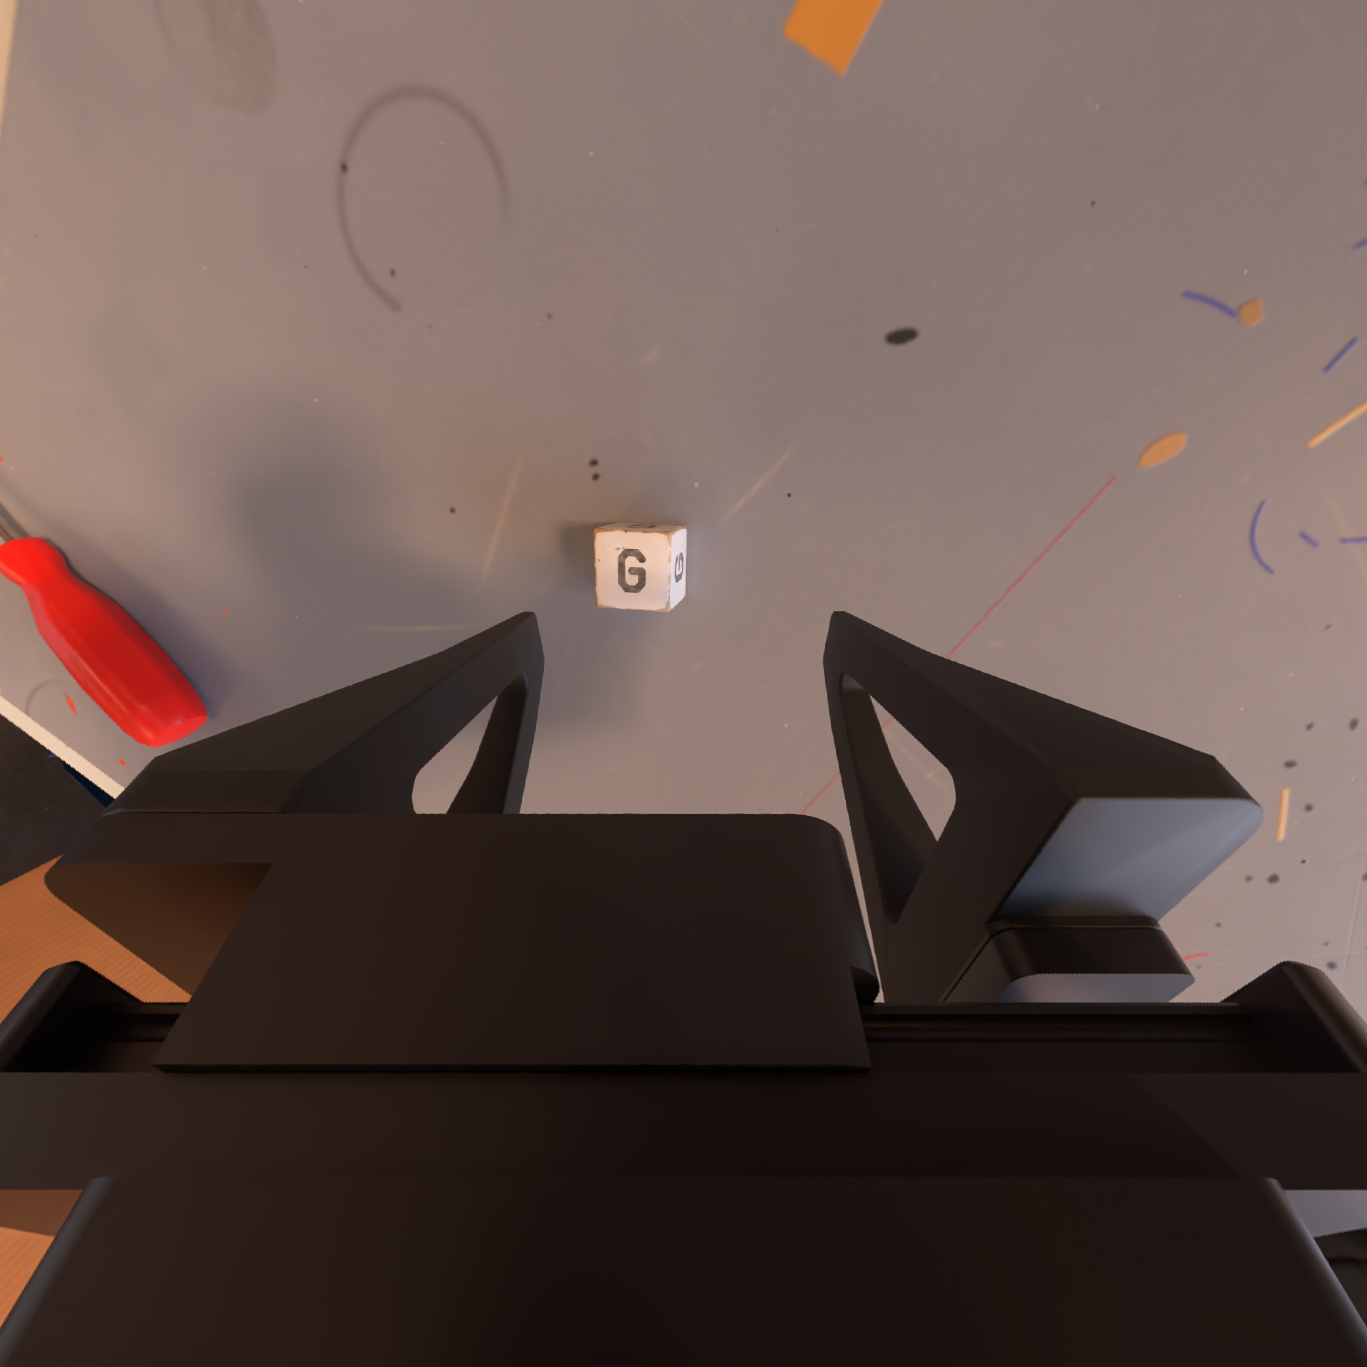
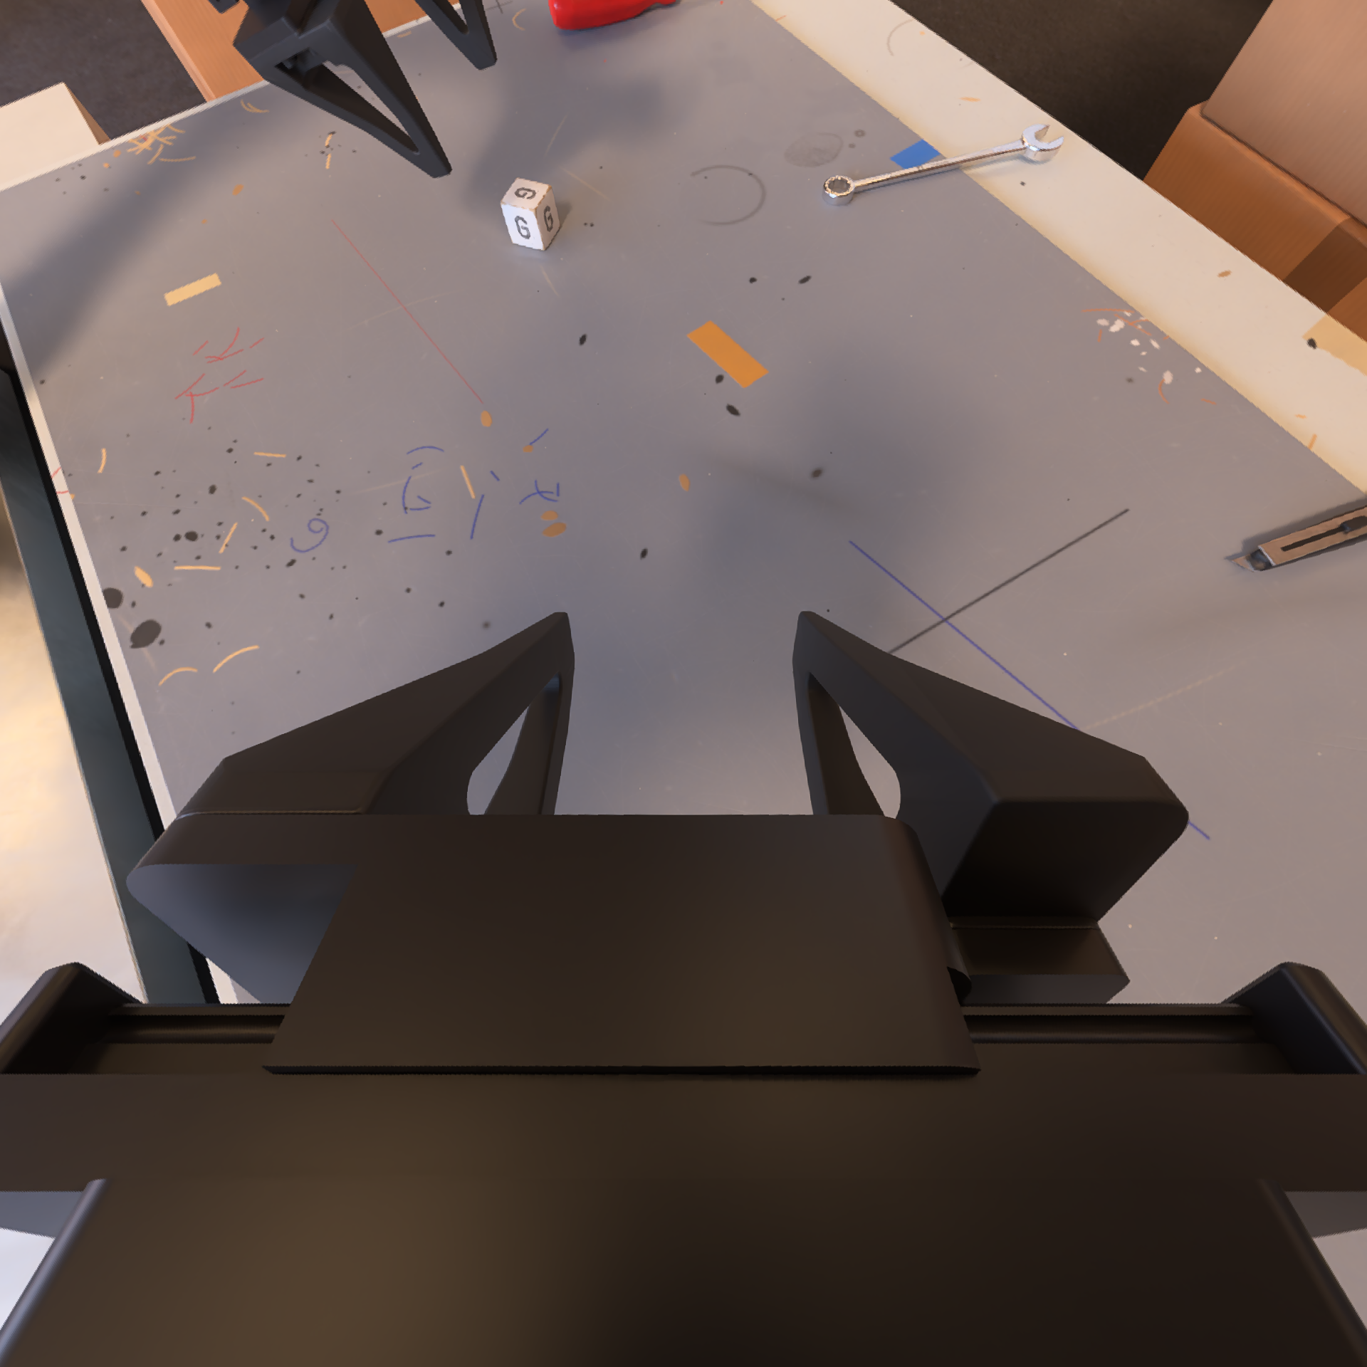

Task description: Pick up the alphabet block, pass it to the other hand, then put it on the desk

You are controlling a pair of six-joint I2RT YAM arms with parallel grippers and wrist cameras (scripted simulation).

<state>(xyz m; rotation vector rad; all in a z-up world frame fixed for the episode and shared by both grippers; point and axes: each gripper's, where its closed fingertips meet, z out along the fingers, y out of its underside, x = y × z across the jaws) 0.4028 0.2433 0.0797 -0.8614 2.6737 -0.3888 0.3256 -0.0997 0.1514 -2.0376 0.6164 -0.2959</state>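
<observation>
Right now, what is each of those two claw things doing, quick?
Left end effector: open, empty, hovering near the alphabet block.
Right end effector: open, empty, far from the block.

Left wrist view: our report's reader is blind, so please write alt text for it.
The open left gripper hovers above a small white alphabet block resting on the grey desk, not touching it. A red-handled screwdriver lies at the left edge.

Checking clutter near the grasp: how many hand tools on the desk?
3. Red-handled screwdriver at the desk edge, to the left of the alphabet block in the left wrist view; silver wrench near the far pale border; utility knife at the right frame edge. Others may lie out of view.
</observation>
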